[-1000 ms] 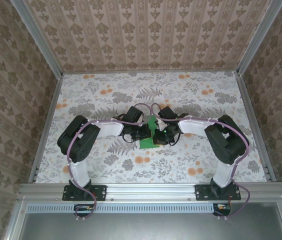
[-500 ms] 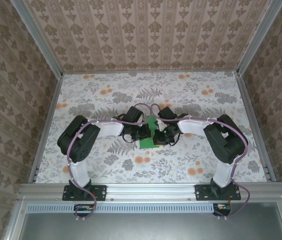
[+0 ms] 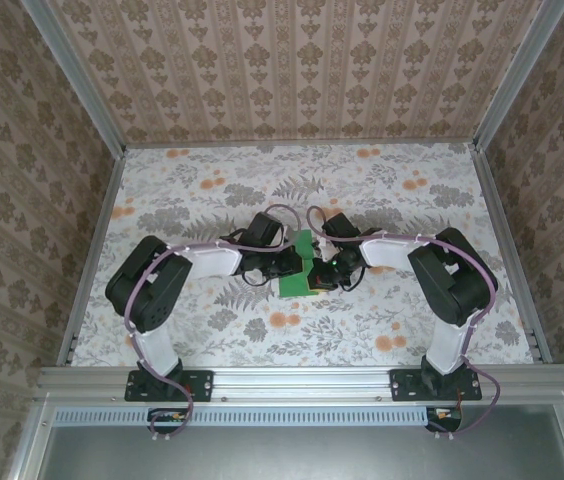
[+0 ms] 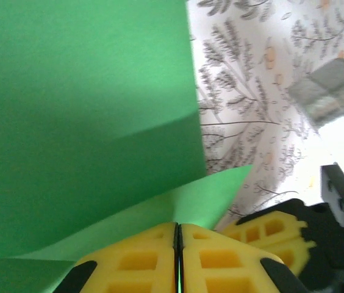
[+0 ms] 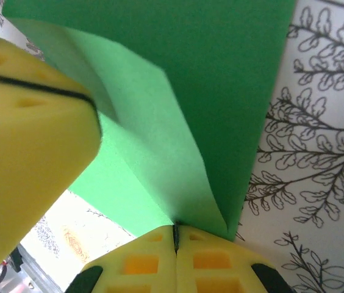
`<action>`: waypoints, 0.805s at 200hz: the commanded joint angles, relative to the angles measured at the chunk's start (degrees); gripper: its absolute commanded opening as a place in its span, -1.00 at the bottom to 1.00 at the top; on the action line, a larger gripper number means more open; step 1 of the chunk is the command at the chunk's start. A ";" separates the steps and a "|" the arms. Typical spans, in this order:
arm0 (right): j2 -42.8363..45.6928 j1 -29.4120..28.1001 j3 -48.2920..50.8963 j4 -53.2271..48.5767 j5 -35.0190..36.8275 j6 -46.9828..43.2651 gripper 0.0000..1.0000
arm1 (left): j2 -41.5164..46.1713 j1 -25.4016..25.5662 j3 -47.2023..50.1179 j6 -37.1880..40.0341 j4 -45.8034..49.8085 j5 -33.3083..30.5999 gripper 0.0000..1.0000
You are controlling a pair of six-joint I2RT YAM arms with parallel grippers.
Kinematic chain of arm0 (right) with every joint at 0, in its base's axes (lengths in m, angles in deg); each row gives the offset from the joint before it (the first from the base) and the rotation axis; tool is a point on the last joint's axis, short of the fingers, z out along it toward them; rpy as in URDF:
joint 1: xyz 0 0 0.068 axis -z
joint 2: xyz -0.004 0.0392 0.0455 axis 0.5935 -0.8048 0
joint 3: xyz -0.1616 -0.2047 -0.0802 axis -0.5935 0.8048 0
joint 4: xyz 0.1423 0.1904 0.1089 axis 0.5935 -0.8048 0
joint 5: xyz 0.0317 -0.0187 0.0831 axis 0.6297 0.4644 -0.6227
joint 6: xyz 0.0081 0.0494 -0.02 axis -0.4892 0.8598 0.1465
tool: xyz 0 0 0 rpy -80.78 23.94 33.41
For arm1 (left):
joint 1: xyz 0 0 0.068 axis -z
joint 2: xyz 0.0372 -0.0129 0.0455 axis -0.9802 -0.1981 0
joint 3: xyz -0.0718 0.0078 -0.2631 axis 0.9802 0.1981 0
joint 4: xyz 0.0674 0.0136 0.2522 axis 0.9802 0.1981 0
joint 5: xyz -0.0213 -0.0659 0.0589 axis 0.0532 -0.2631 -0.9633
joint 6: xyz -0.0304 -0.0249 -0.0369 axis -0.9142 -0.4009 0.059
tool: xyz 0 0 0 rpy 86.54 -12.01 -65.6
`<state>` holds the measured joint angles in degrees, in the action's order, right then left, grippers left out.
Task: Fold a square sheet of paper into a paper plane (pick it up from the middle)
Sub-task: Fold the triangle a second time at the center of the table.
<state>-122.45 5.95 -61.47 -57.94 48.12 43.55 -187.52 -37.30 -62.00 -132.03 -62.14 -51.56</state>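
Pinched nearly shut on the square sheet of paper (image 3: 295,284) with left gripper (image 4: 177,235) and right gripper (image 5: 175,237), yellow pads close together over green edges. Lying partly folded at centre of table (image 3: 212,200), between both wrists, one flap raised.

Lab test cell, wallpapered panels (image 3: 302,70), aluminium frame (image 3: 302,381)

Green square sheet of paper (image 3: 292,284) is partly folded.
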 commanded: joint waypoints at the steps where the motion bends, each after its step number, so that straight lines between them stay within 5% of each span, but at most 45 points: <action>1: -3.61 0.14 2.45 -1.45 2.87 0.69 -0.99 | 1.56 1.87 0.81 1.17 -0.36 -0.79 -0.79; 161: -3.61 0.31 3.46 -2.02 3.09 0.43 -1.00 | -3.54 3.15 1.73 -1.97 2.27 -5.95 -0.93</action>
<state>-122.69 6.60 -60.84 -56.94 46.39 43.94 -189.43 -33.97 -60.80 -133.71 -63.04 -55.34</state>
